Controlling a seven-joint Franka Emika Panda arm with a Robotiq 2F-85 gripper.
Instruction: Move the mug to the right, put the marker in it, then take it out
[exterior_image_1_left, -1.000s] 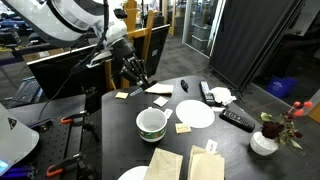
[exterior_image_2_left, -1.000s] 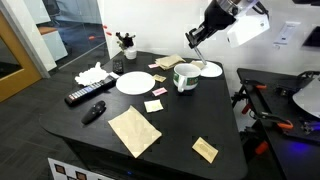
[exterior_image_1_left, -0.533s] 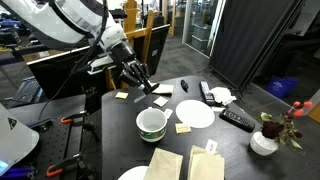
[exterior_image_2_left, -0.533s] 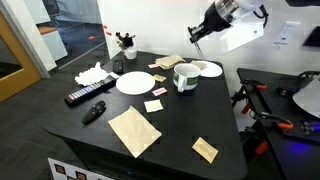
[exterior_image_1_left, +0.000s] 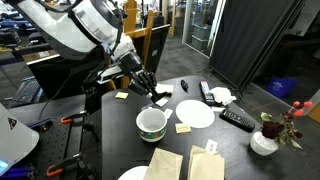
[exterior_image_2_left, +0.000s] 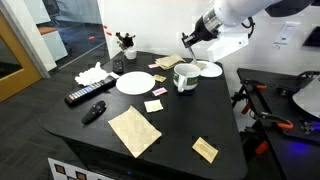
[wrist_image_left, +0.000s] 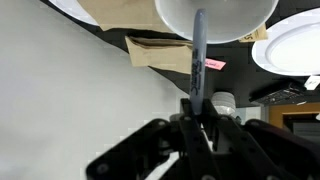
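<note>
Our claw (wrist_image_left: 199, 112) is pinched tight on the marker (wrist_image_left: 198, 50). The marker sticks out from the claw and points toward the mug (wrist_image_left: 215, 14). In the wrist view the tip looks lined up with the mug's white rim. In an exterior view the claw hangs in the air near the mug (exterior_image_1_left: 152, 122), higher than its rim.

We think the job now is to put the marker in. To do it well, we should go slow and get the tip right over the wide open top. Then we go straight down, so we do not bump the rim and tip the mug. We should let go only when the tip is well inside.

The mug stands upright on a black table (exterior_image_2_left: 175, 125). Near it are a white plate (exterior_image_2_left: 133, 82), small yellow notes (exterior_image_2_left: 153, 105) and brown paper (exterior_image_2_left: 134, 130). Farther off are a black remote (exterior_image_2_left: 85, 96) and a little flower pot (exterior_image_2_left: 124, 42). Behind the table we see a dark curtain (exterior_image_1_left: 250, 40) and glass doors (exterior_image_1_left: 195, 20).
</note>
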